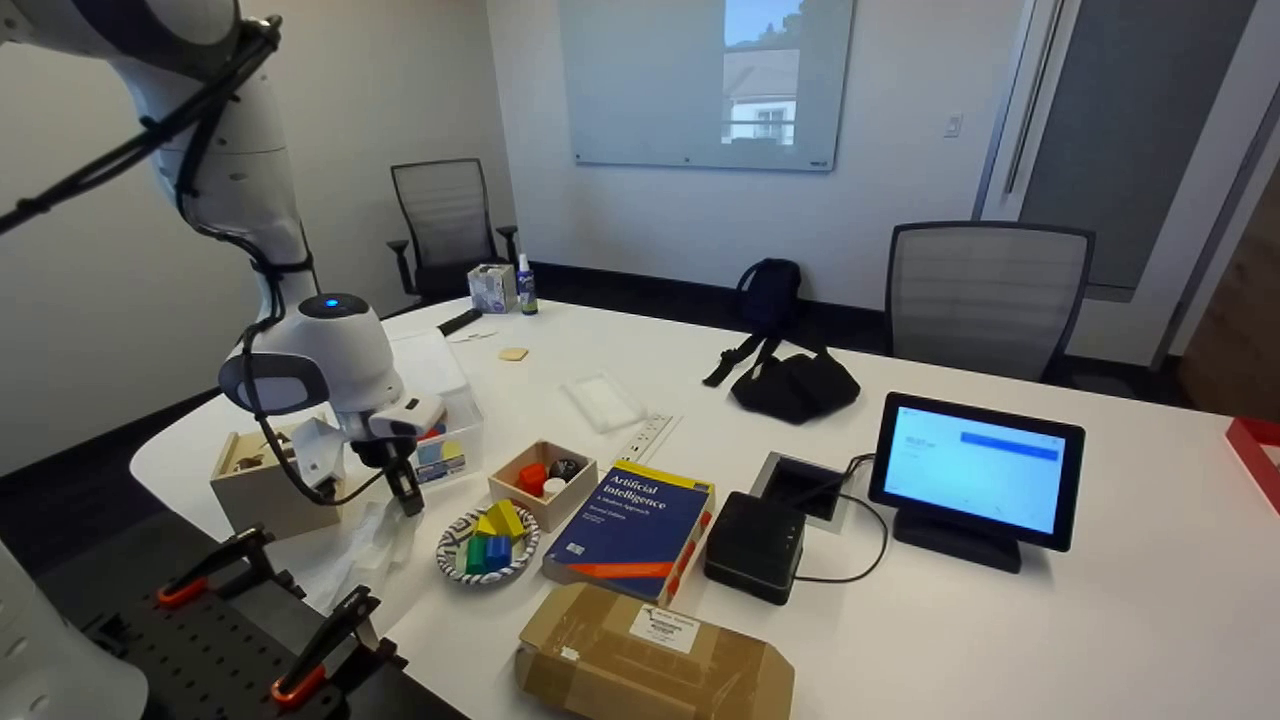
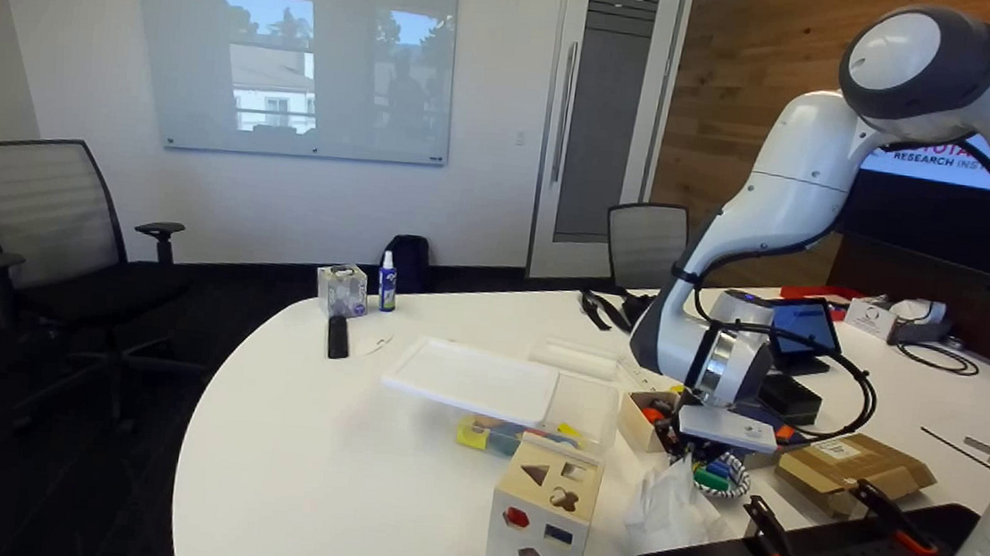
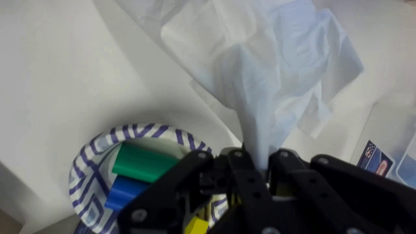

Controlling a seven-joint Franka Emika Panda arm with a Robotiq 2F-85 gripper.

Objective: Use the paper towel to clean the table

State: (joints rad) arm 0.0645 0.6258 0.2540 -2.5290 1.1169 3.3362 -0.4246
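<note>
Wrist view: see gripper (image 3: 260, 162) clamped on one end of towel (image 3: 256, 78), with loose length below and toward robot-side edge of table (image 1: 440, 640) in both exterior views, so probably press down, then wipe.

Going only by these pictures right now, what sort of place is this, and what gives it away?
Probably an office meeting room: a glossy wall board, mesh-backed chairs and a large white table suggest it.
</note>
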